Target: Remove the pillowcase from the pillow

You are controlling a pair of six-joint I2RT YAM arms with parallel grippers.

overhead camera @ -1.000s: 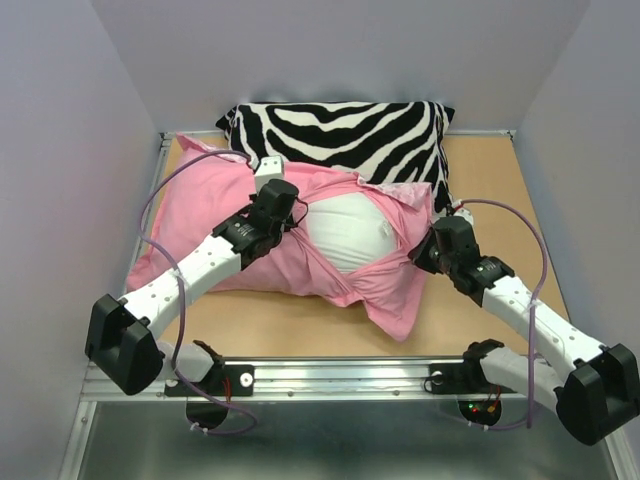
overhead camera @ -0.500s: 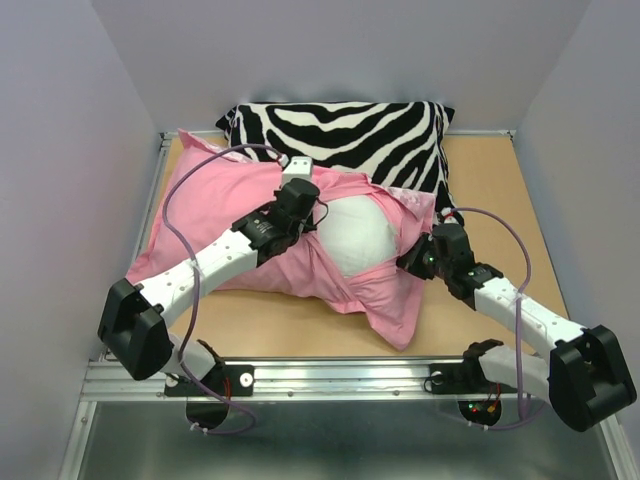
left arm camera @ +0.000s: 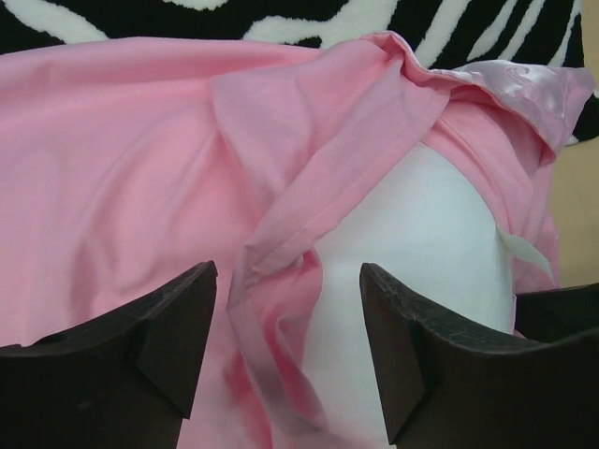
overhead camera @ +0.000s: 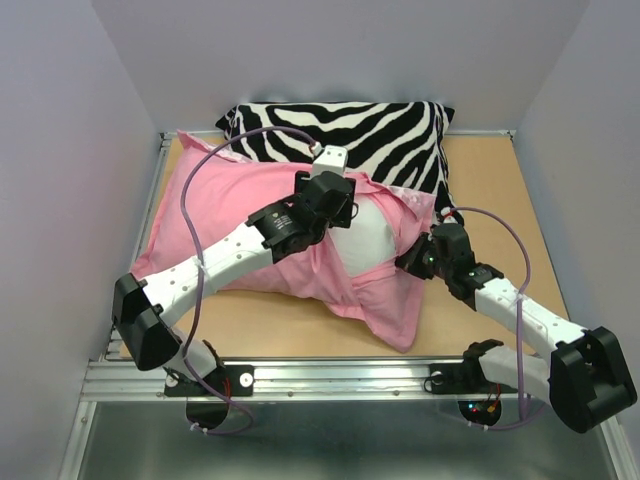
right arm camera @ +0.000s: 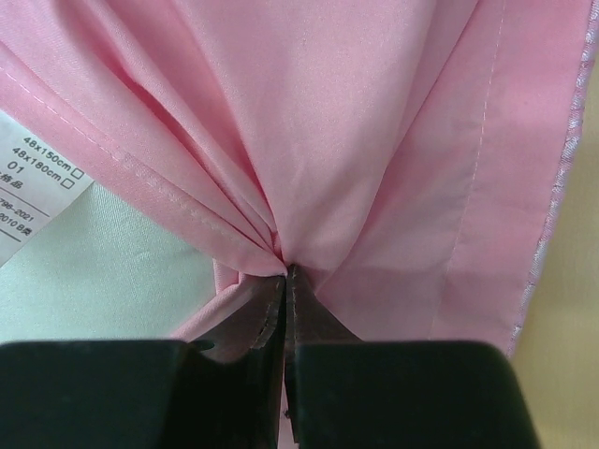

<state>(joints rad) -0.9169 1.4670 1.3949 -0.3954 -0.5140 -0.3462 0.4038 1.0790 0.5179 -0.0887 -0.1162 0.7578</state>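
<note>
A wooden worktop [overhead camera: 290,325] is seen from above, with two white-and-black arms reaching in from its near edge. A pink pillowcase [overhead camera: 230,200] is spread across the middle of the worktop, from close to the left edge to right of centre, and one corner droops toward the near edge. Its fabric is rumpled and its opening is pulled wide.

Toward the near right, the right gripper [right arm camera: 285,281] is set against the right side of that opening. Its fingers [right arm camera: 234,374] are pressed together, with a gathered bunch of pink folds pinched between their tips. Just left of the pinch, a printed white label [right arm camera: 37,187] is seen lying on white fabric.

Through the opening, the plump white pillow [overhead camera: 365,235] is exposed as a rounded patch right of centre. The rest of it is covered by the pillowcase.

Farther in, the left gripper [left arm camera: 288,269] is held over the left rim of the opening. Its dark fingers [left arm camera: 168,327] are spread apart, nothing is held between them, and a stitched pink hem is framed in the gap. Whether the tips touch the cloth cannot be told. A shiny, paler pink strip is seen at the far right of the opening.

Along the far edge, a black-and-white zebra-striped pillow [overhead camera: 340,125] is lying, with the pillowcase's far side resting against it.
</note>
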